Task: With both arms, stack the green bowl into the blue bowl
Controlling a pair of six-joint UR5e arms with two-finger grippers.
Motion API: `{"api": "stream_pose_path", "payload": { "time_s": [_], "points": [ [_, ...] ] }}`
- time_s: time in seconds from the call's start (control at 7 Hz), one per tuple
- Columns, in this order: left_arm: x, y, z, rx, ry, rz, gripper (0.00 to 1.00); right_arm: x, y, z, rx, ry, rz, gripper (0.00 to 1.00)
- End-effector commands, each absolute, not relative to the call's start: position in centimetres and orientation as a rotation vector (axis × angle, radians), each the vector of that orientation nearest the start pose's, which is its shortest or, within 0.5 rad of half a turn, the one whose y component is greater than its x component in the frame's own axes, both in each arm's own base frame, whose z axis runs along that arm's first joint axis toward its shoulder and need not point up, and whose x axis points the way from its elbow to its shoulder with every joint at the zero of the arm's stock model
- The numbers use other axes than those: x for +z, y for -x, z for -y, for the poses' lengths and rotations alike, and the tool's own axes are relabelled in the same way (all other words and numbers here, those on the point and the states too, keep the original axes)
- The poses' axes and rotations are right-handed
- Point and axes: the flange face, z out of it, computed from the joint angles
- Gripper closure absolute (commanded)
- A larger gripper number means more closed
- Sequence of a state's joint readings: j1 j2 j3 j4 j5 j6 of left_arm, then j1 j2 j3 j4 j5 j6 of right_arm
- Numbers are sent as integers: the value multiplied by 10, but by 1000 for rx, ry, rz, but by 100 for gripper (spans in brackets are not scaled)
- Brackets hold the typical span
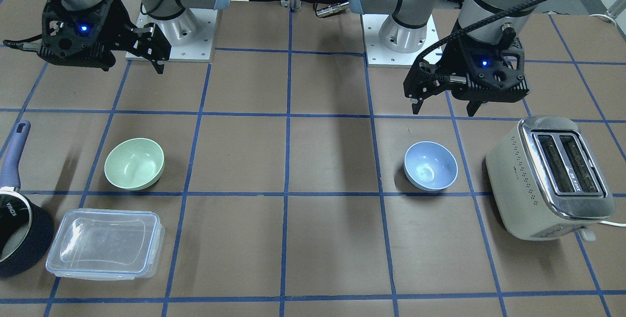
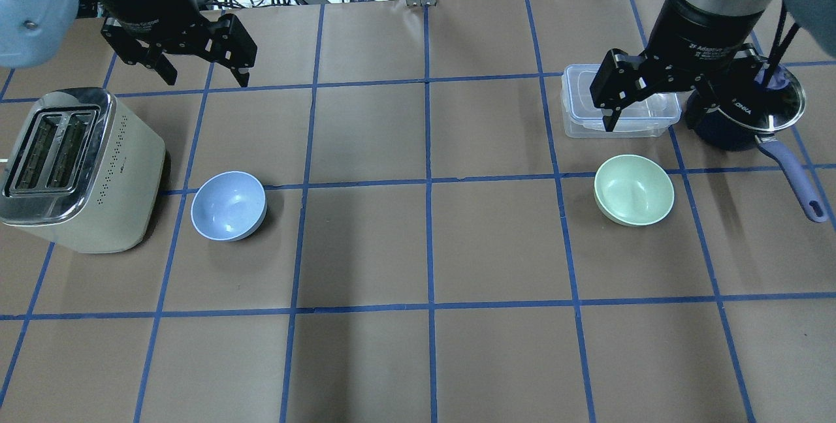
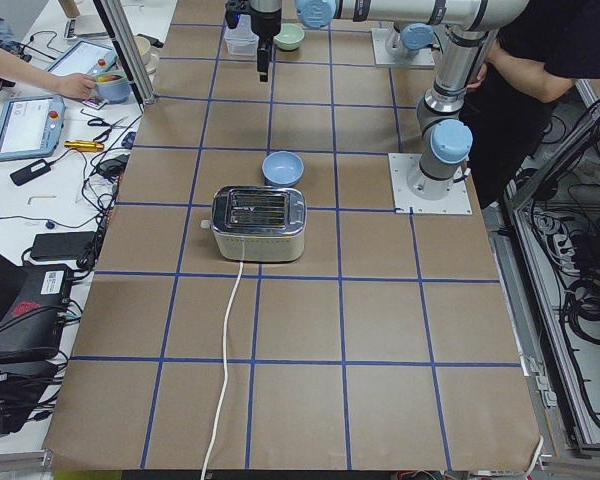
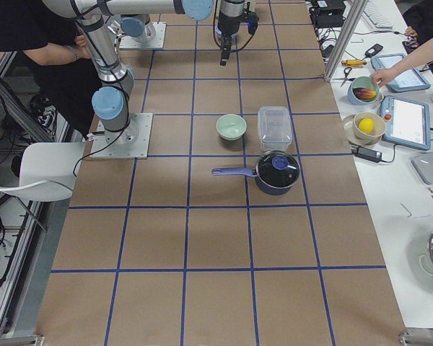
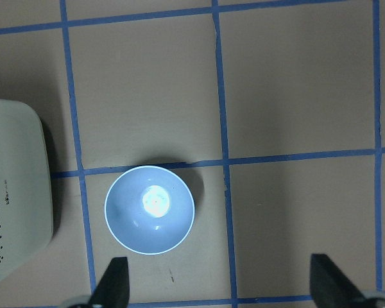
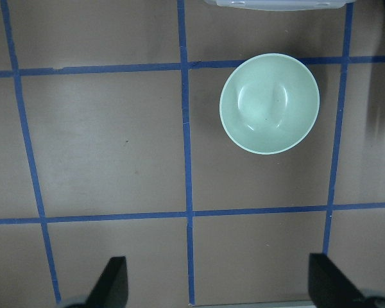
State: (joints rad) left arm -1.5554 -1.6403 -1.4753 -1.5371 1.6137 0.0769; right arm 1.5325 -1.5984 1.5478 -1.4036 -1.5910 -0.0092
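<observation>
The green bowl [image 1: 134,164] stands upright and empty on the table, also in the overhead view [image 2: 633,189] and the right wrist view [image 6: 269,102]. The blue bowl [image 1: 431,166] stands upright and empty on the other half of the table [image 2: 228,205], centred low in the left wrist view [image 5: 149,210]. My left gripper [image 2: 208,80] is open and empty, high above the table behind the blue bowl [image 1: 444,110]. My right gripper [image 2: 659,106] is open and empty, raised, on the far side of the green bowl [image 1: 132,65].
A cream toaster [image 2: 72,168] stands beside the blue bowl, with a white cable trailing off. A clear lidded container [image 1: 105,243] and a dark navy saucepan [image 1: 19,229] with a periwinkle handle sit just in front of the green bowl.
</observation>
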Motion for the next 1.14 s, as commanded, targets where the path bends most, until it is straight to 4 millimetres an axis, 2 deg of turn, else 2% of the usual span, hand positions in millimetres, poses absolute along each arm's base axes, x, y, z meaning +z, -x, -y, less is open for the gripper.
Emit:
{"api": "stream_pose_path", "payload": {
  "time_s": [0.0,1.0],
  "points": [
    [503,121,529,-87,-93,-3092,0,497,-113,472,185,-44,-3153,0],
    [506,122,526,-96,-100,-3093,0,497,-113,472,185,-46,-3155,0]
  ]
}}
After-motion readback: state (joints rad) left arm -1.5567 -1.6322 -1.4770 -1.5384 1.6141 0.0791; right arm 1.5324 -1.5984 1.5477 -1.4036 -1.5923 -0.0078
